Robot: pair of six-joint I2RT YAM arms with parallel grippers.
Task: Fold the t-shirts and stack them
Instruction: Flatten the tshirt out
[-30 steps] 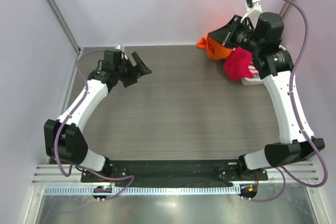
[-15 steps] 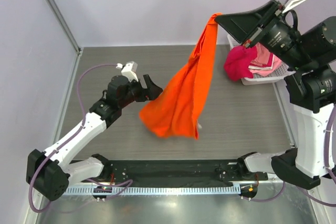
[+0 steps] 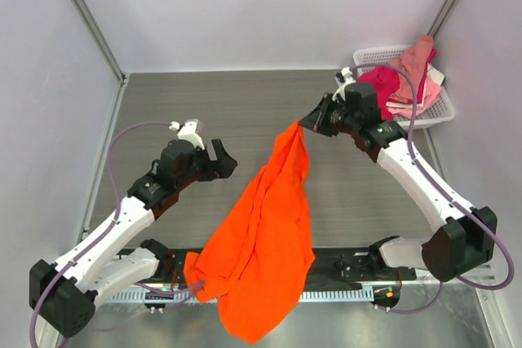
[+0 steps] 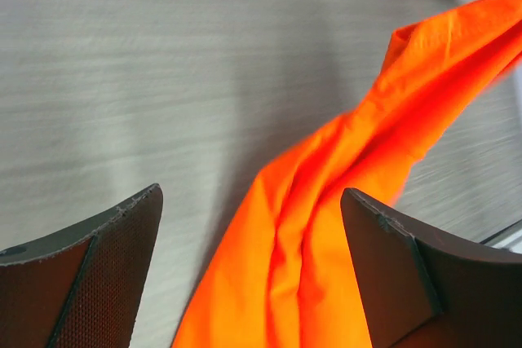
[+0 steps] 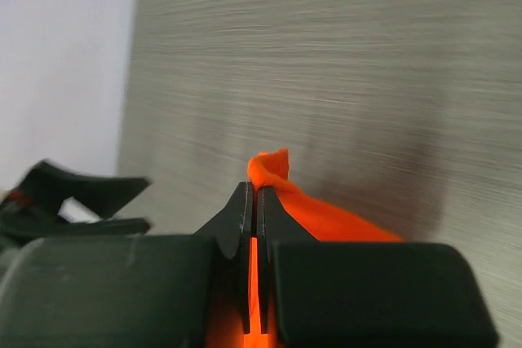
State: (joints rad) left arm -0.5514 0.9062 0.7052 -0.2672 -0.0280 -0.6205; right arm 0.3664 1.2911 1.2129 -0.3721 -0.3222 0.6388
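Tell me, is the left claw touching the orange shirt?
Apart. The top view shows bare table between the open left gripper and the orange shirt.

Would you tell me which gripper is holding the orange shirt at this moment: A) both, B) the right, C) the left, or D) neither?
B: the right gripper is pinched shut on a corner of the orange shirt, while the left gripper stands open and grips nothing.
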